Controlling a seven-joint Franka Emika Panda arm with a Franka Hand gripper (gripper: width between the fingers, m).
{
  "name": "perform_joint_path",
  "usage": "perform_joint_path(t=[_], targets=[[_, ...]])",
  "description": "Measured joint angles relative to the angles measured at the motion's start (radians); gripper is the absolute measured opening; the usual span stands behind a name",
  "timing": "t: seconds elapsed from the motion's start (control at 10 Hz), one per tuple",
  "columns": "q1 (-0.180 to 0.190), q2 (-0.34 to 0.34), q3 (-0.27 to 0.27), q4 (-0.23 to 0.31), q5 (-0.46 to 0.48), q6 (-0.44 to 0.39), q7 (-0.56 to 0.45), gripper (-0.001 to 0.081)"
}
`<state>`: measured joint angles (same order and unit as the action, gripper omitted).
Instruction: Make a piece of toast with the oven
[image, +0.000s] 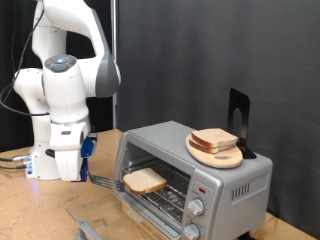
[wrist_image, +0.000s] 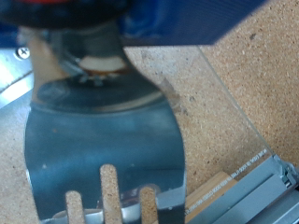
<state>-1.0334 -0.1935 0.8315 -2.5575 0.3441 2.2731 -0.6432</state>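
Writing is legible nowhere in either view. The oven (image: 195, 175) stands at the exterior view's lower right, door down, with the piece of toast (image: 145, 181) on its wire rack. A round board (image: 215, 151) on its top carries two more slices. The gripper (image: 66, 160) sits low at the exterior view's left; how far it is open cannot be told. Both views show a metal fork (wrist_image: 103, 154) reaching from the hand over a cork-like surface (wrist_image: 248, 84).
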Motion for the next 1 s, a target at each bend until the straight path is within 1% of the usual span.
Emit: perform_joint_path(t=[0.4, 1.0], targets=[[0.003, 0.0, 0.021, -0.004, 0.024, 0.006, 0.007, 0.0269], [0.018, -0.001, 0.037, -0.004, 0.059, 0.006, 0.016, 0.0269]])
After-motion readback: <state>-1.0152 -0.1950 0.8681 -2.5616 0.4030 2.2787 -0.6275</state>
